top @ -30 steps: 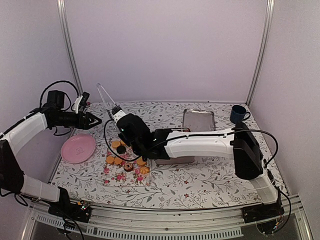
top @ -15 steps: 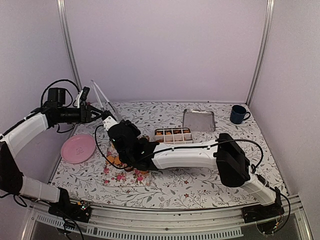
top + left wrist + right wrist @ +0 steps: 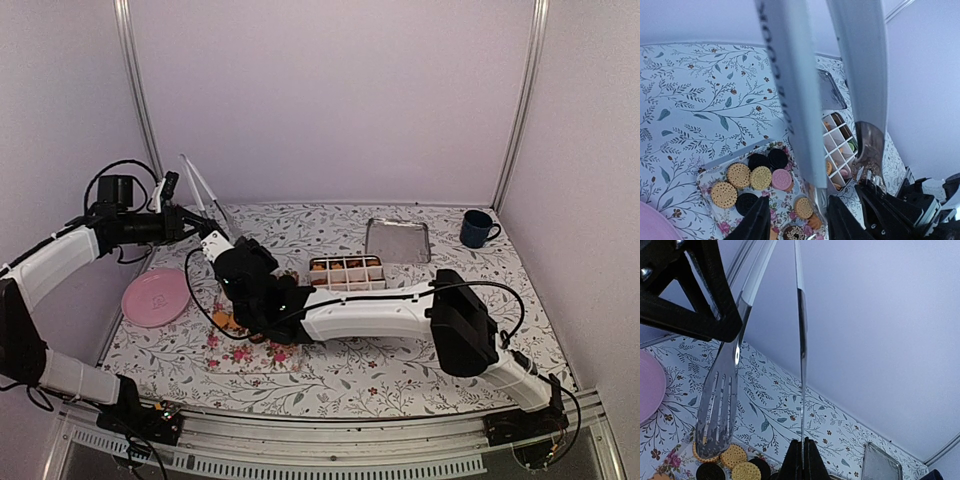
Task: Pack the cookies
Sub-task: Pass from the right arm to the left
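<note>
The cookies [image 3: 750,177] are small round biscuits, tan, black and one pink, lying on a floral tray [image 3: 705,172]; in the top view my right arm hides most of the cookies [image 3: 232,322]. My right gripper [image 3: 802,442] is shut on the thin metal tip of one arm of the tongs [image 3: 801,365], which stand upright above the tray. The tongs' other arm ends in a slotted head [image 3: 717,415]. My left gripper [image 3: 799,200] is open, and one white tong arm [image 3: 790,90] passes between its fingers. In the top view the left gripper [image 3: 195,222] meets the tongs [image 3: 205,195] just above the right gripper [image 3: 218,243].
A white compartment box [image 3: 345,270] with some cookies in it stands right of the floral tray [image 3: 235,358]. Behind it lies a metal tray [image 3: 397,240], and a dark blue mug [image 3: 476,228] stands at the back right. A pink plate [image 3: 157,296] lies at the left.
My right arm swung left and carried the tongs up to my left gripper, uncovering the compartment box. The left gripper's fingers narrowed around a tong arm.
</note>
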Motion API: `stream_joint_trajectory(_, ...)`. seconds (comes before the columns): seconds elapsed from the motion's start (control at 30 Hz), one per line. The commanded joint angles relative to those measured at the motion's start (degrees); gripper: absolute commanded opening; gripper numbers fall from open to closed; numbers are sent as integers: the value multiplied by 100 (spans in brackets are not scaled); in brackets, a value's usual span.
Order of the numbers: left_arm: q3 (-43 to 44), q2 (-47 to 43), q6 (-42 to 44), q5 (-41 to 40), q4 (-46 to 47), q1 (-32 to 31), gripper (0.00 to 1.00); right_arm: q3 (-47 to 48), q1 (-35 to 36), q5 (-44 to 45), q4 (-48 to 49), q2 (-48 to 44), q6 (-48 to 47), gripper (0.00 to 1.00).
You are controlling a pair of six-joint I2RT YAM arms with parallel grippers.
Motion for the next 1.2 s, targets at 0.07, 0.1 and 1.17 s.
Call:
stream_joint_trajectory(0.07,-138,205,-217,-63,407,-50,26,350,181,-55,572,162,-147,0)
stream_joint_trajectory(0.1,-158,233,-218,-113,439,-41,20,343,188,-49,583,153,-144,0)
stream_joint_trajectory(1.17,-590,477,1832,-2546,1266,871,0,-1647,302,464,2077,-1397,-365,0)
